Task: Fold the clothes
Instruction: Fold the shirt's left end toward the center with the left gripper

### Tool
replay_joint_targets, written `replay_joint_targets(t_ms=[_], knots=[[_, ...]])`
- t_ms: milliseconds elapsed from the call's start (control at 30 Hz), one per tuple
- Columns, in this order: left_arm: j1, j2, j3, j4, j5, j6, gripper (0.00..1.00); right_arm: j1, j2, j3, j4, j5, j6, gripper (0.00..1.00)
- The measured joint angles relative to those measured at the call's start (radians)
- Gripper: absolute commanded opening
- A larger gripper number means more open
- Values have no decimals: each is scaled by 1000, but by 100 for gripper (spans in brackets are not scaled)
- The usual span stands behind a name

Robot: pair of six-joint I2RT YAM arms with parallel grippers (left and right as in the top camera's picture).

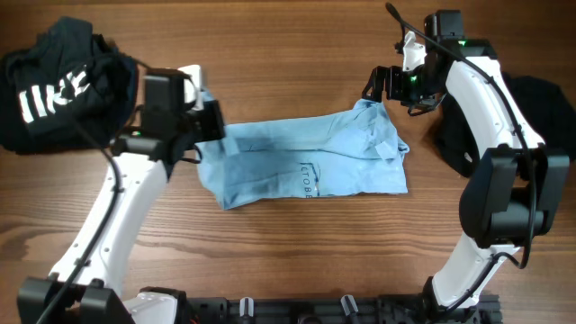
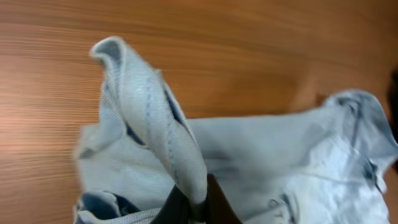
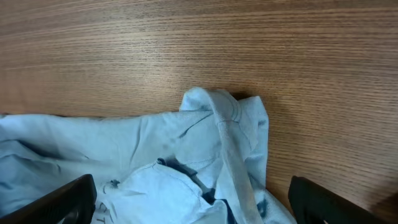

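A light sky-blue T-shirt (image 1: 315,166) lies crumpled across the middle of the wooden table, with dark printed lettering on its front. My left gripper (image 1: 211,126) is at the shirt's left edge. In the left wrist view it (image 2: 198,198) is shut on a raised fold of the blue fabric (image 2: 149,124). My right gripper (image 1: 382,85) hovers over the shirt's far right corner. The right wrist view shows it (image 3: 196,202) open, its dark fingers (image 3: 68,199) spread wide on either side of the bunched blue cloth (image 3: 186,143), holding nothing.
A black shirt with white lettering (image 1: 54,81) is heaped at the far left, behind my left arm. Another dark garment (image 1: 540,99) lies at the far right, partly under my right arm. Bare wood (image 1: 297,252) lies in front of the blue shirt.
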Motion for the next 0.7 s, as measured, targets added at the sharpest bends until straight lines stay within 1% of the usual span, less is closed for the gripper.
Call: replay_joint_targets(t_ms=[100,333,567,600,633,667,700], knots=[[-64,35,0,17,0,-4,4,0,0,0,-2,0,0,100],[-187,175,0,101,-1,-12,4,0,0,0,-11,0,0,100],[-267,248,0,171,-1,-32,6,0,0,0,-13,0,0,100],[-271,254,0,177,-1,-34,9,0,0,0,-13,0,0,100],[-275,258,0,181,-1,-34,21,0,0,0,-14,0,0,100],[-278,260,0,186,-1,-40,36,0,0,0,-14,0,0,100],[-279,261,0,192,-1,-38,45,0,0,0,-14,0,0,100]])
